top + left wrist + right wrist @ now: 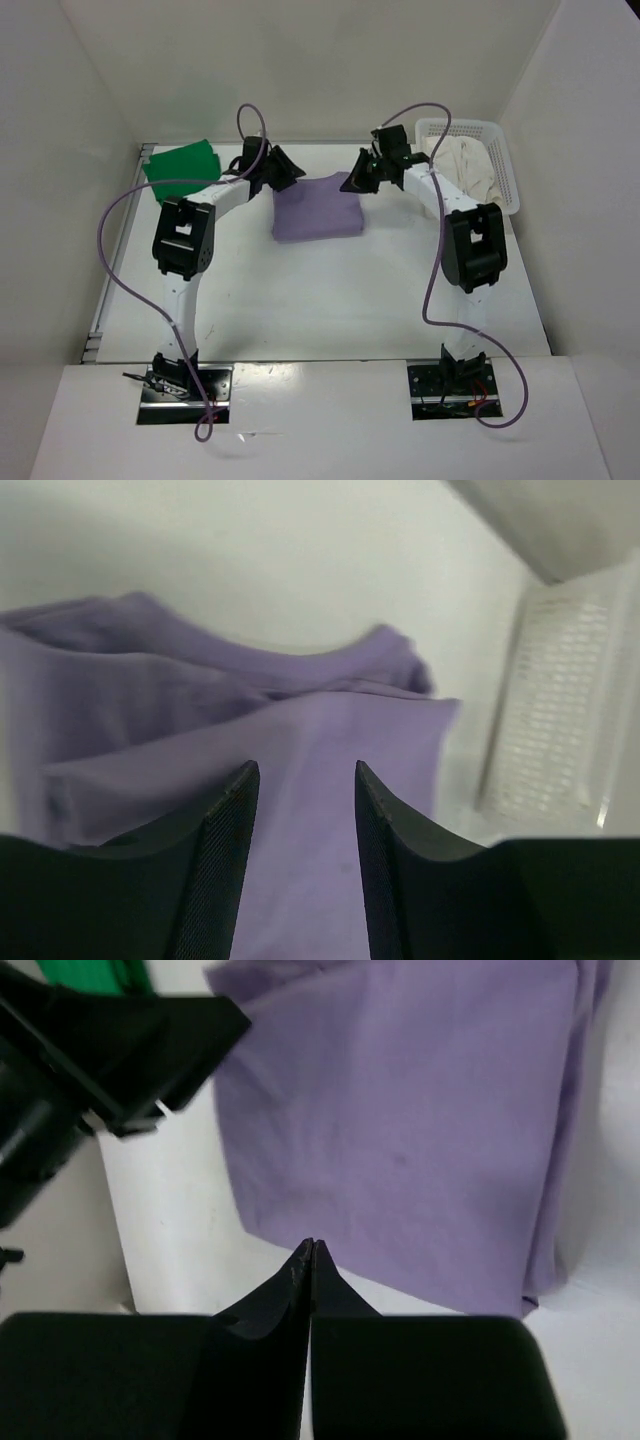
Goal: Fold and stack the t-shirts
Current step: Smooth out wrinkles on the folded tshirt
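The lavender t-shirt (pixel 315 212) lies folded in a rough square at the table's middle back; it also shows in the left wrist view (pixel 300 750) and the right wrist view (pixel 420 1110). The green t-shirt (pixel 182 165) lies folded at the back left, with a corner in the right wrist view (pixel 100 972). The cream-white t-shirt (pixel 465 165) is bunched in the basket. My left gripper (pixel 285 170) (pixel 306 775) is open and empty above the lavender shirt's left edge. My right gripper (pixel 357 180) (pixel 311 1245) is shut and empty above its right edge.
A white perforated plastic basket (pixel 510 170) stands at the back right and shows in the left wrist view (pixel 560 690). White walls enclose the table on three sides. Purple cables loop off both arms.
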Controlling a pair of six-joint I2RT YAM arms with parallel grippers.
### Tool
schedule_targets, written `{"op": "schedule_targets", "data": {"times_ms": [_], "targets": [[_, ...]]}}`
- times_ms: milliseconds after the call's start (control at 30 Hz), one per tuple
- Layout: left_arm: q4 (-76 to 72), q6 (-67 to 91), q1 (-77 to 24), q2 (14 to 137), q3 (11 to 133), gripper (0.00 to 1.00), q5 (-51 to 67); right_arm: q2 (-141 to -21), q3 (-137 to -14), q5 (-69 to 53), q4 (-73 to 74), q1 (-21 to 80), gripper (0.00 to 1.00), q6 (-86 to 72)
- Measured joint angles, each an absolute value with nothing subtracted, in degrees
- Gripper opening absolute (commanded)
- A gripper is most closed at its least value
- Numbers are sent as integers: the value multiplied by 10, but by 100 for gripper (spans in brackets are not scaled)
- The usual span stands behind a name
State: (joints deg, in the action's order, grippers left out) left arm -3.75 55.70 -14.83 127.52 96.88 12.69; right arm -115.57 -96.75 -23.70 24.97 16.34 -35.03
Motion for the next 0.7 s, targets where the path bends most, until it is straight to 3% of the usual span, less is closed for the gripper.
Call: {"op": "schedule_targets", "data": {"times_ms": [167,400,500,567,700], "targets": [[-19,556,-125,1315,969,50,125,-1168,-857,-240,211,161,1,-351],[-20,552,-103,1319,969,50,120,-1185,-802,-227,188,156,1,-353],[-21,547,-99,1318,969,60,121,-1185,-798,-222,179,156,1,-355],[-21,539,-98,1313,969,66,123,-1184,-798,-220,178,156,7,-357],[-21,519,-97,1244,919,70,119,-1164,-799,-216,186,155,31,-363]]}}
